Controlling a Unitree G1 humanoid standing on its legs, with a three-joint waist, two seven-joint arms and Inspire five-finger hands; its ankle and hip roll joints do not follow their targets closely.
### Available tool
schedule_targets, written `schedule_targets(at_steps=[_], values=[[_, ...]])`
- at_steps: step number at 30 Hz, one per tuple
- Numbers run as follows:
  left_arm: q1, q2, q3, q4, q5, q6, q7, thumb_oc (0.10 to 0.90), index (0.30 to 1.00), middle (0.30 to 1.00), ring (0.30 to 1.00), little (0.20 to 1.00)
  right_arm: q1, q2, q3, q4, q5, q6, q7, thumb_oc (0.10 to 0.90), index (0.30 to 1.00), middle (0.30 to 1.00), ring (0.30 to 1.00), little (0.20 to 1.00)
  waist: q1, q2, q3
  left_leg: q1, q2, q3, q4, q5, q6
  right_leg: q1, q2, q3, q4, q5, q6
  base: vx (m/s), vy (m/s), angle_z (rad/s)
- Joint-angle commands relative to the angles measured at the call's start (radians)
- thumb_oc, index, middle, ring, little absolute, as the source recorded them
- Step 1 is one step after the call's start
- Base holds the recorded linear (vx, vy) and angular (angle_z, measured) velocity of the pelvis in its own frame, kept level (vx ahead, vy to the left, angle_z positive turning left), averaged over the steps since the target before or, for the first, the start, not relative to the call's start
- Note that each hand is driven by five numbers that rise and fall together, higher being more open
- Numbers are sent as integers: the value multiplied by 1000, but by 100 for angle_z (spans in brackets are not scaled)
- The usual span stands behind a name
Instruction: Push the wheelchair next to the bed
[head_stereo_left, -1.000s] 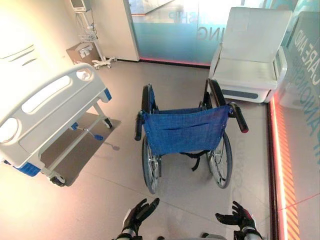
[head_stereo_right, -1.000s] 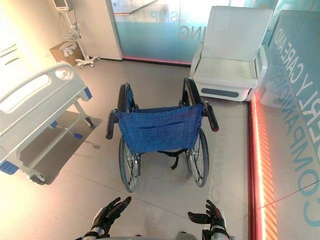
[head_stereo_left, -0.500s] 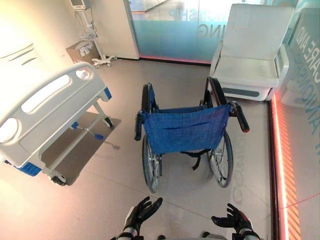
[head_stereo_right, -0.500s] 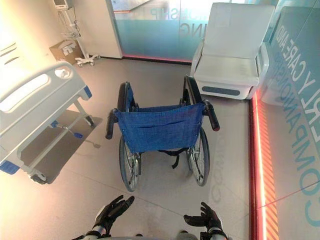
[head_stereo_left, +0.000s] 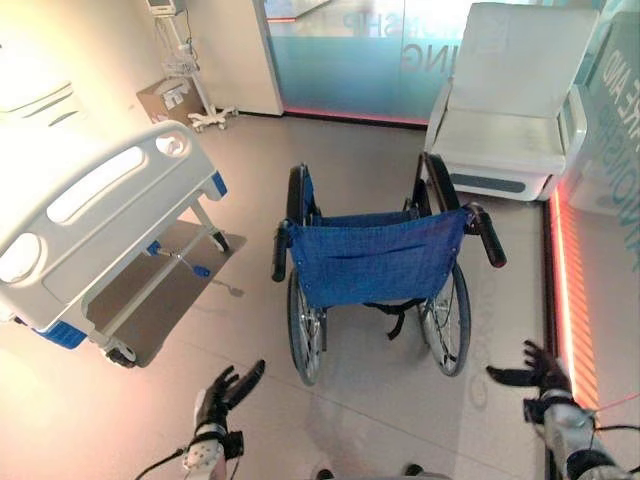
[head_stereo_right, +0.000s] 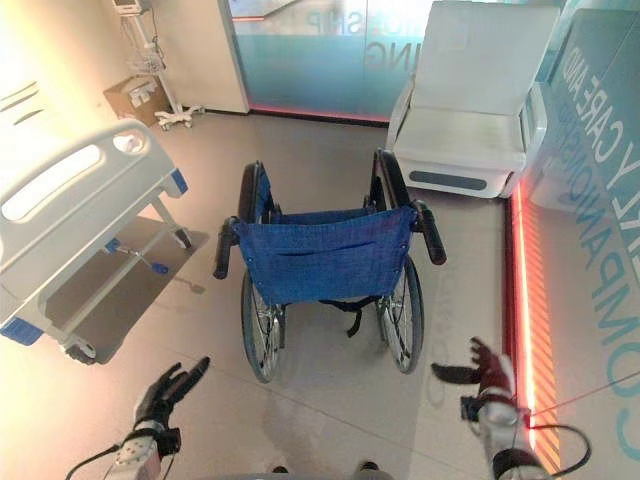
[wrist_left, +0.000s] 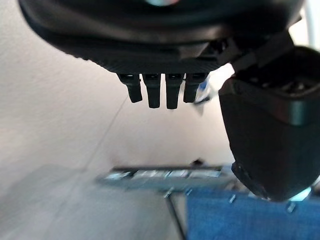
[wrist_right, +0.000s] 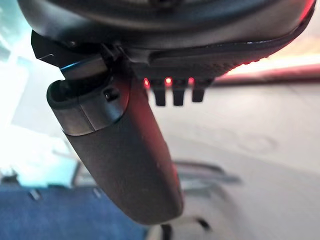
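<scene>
I see the wheelchair (head_stereo_left: 375, 275) at twelve o'clock, its back toward me, the bed (head_stereo_left: 95, 215) at ten. My left hand (head_stereo_left: 222, 392) and right hand (head_stereo_left: 535, 370) hang wide, fingers apart, empty, ready for its handles.

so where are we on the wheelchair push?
Nothing done yet. The wheelchair stands mid-floor, apart from the bed, its back toward the robot. In hand: the left hand and right hand are open, low and short of the push handles, touching nothing. Left: grip both handles, then roll the chair beside the bed.
</scene>
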Motion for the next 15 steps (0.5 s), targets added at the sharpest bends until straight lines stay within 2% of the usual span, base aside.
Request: schedule_targets(at_steps=[1,6,9,13,15], values=[[-182,94,16,-90,-40,-68,28,800,900,900,900,900,-200,-52,-4,-62,-17,-16,-99,800,900,900,900,900,17,-52,22,-5,-13,-13,28,-78,1,-18,-30,14,84,-90,-18,-39,-26,1],[-274,154,11,-149,-96,-94,59,800,900,900,900,900,-327,-114,12,-121,36,-14,-182,800,900,900,900,900,18,-60,22,-13,-14,-25,30,-76,-2,-23,-30,20,85,-89,-16,-25,-16,1],[-321,176,5,-182,-144,-113,58,800,900,900,900,900,-380,-136,25,-151,61,-46,-218,800,900,900,900,900,16,-62,22,-15,-13,-29,32,-75,-3,-25,-29,23,87,-89,-15,0,0,0],[-400,213,3,-265,-211,-181,46,800,900,900,900,900,-438,-148,41,-298,109,-96,-305,800,900,900,900,900,8,-65,28,-23,-16,-33,33,-76,-5,-31,-27,33,88,-89,-14,-31,1,0],[-419,218,10,-302,-238,-209,32,800,900,900,900,900,-441,-143,40,-347,128,-118,-308,800,900,900,900,900,5,-65,28,-25,-16,-35,34,-76,-7,-33,-27,35,87,-88,-14,0,0,0]])
